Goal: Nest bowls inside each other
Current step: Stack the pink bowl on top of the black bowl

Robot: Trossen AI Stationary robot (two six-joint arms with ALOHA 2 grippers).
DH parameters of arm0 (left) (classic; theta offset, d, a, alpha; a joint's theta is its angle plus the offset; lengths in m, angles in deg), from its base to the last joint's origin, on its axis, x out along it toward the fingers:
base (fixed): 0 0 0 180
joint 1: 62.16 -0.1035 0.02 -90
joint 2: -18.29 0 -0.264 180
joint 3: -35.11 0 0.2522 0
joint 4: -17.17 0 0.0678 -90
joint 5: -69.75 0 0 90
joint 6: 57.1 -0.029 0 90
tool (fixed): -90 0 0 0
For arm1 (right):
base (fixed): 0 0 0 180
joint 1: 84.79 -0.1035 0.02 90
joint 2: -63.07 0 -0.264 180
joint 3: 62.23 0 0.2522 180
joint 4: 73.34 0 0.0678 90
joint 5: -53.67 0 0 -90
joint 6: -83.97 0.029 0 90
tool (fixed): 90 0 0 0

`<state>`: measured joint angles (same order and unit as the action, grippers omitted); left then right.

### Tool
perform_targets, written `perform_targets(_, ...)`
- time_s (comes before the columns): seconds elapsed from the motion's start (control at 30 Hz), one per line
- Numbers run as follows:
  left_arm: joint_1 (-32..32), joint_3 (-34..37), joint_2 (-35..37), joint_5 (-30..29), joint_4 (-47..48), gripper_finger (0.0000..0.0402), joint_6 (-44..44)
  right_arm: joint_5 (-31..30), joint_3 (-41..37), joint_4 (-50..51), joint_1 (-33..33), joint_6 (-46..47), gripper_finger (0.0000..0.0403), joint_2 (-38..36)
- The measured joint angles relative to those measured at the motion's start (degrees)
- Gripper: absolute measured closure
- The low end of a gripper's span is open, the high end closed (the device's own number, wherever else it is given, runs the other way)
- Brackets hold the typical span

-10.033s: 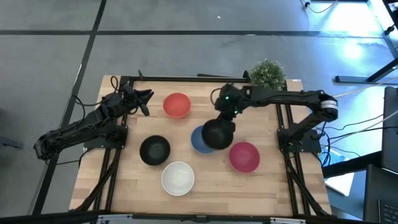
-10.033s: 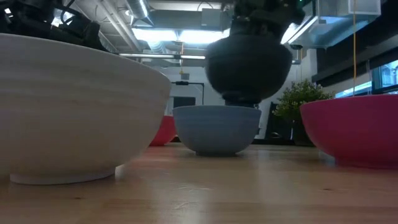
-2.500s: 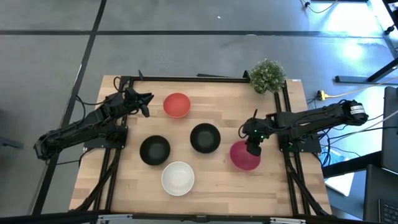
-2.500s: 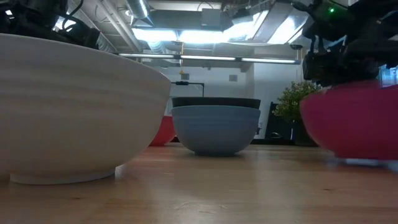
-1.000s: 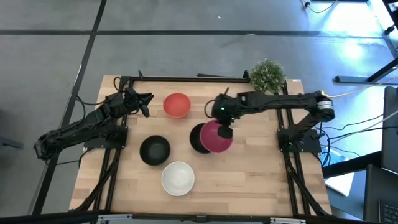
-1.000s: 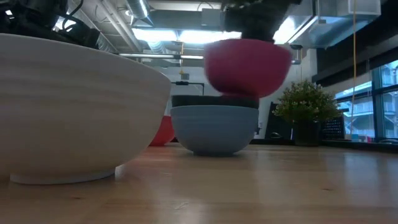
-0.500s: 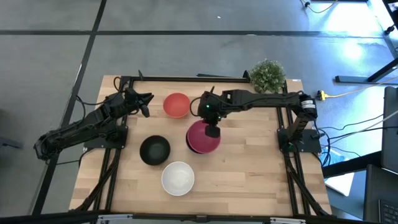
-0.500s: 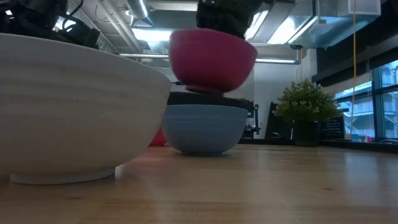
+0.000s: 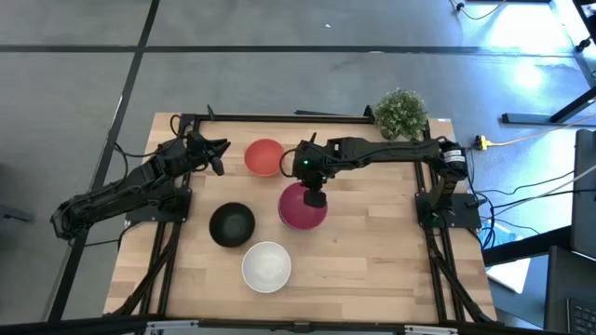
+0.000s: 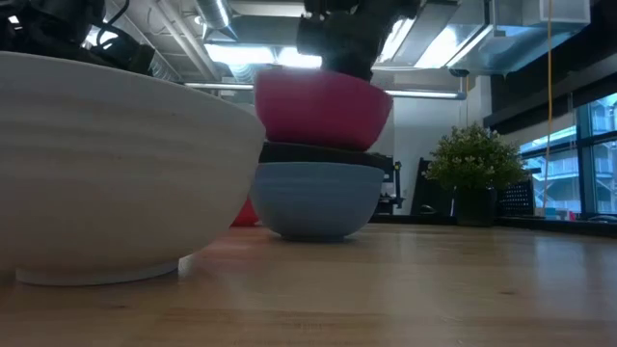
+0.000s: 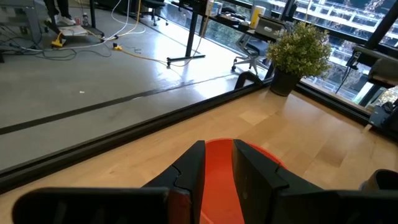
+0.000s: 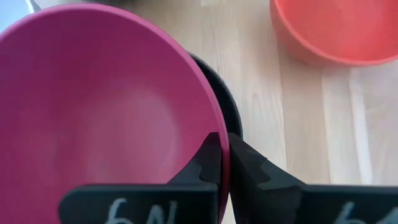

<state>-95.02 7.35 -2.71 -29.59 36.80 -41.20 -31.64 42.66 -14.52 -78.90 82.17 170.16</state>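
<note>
Looking down from the high view, we count four bowls plainly: a red bowl [image 9: 264,156], a lone black bowl [image 9: 231,224], a white bowl [image 9: 266,265] and a magenta bowl [image 9: 302,207] at the table's [image 9: 391,270] middle. Our right gripper [image 9: 315,197] is clamped on the magenta bowl's far rim. Our left gripper [image 9: 217,149] waits near the far left corner; we cannot tell its jaws here. A potted plant [image 9: 401,111] stands at the far right corner.

At the low view, the count rises to six: the magenta bowl is held tilted over a second black bowl [image 10: 323,153], which is nested in a blue bowl [image 10: 316,197]. The white bowl fills the left foreground and hides most of the red one.

From the left wrist view, our left fingers stand slightly parted with nothing between them, the red bowl beyond.

From the right wrist view, our fingers [image 12: 207,163] pinch the magenta rim, one inside and one outside, with the black rim beneath.
</note>
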Motion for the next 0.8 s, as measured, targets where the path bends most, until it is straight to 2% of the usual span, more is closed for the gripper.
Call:
perform_targets(0.5,0.0,0.0,0.0,-0.5,1.8,0.0328,0.0,1.1,0.0,-1.5,0.0,-1.6,0.0392,4.6)
perform_targets(0.8,0.0,0.0,0.0,-0.5,2.4,0.0328,0.0,1.0,0.0,-2.8,0.3,-1.8,0.0392,4.8)
